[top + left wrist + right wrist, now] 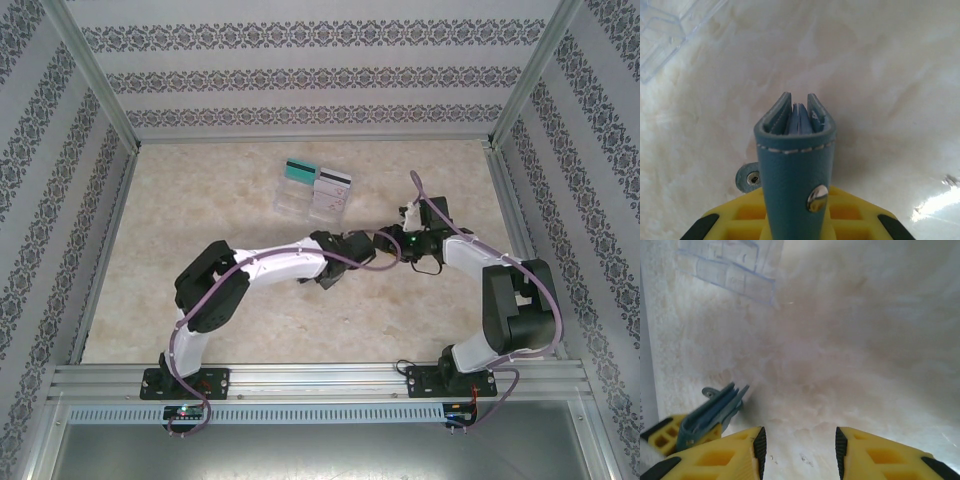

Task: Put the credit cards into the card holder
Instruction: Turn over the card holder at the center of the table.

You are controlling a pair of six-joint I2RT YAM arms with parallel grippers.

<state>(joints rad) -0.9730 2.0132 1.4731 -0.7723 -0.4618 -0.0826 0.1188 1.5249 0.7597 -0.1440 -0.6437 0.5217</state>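
Note:
The teal-blue card holder [795, 165] stands on edge between the yellow fingers of my left gripper [796, 222], which is shut on it. Its folded leaves gape slightly at the top, and a silver snap shows on its side. From the right wrist the card holder [715, 412] appears at the lower left, beside my right gripper [800, 445], which is open with nothing between its pads. Both grippers meet at mid-table, left gripper [352, 246] and right gripper [392, 241]. A teal credit card [299, 169] and a white credit card [334, 179] lie further back.
Two clear plastic trays [310, 200] lie side by side at the back centre under the cards. A clear tray's corner [665, 30] shows in the left wrist view, and the tray [730, 265] shows far off in the right wrist view. Metal frame rails border the marbled table [228, 350].

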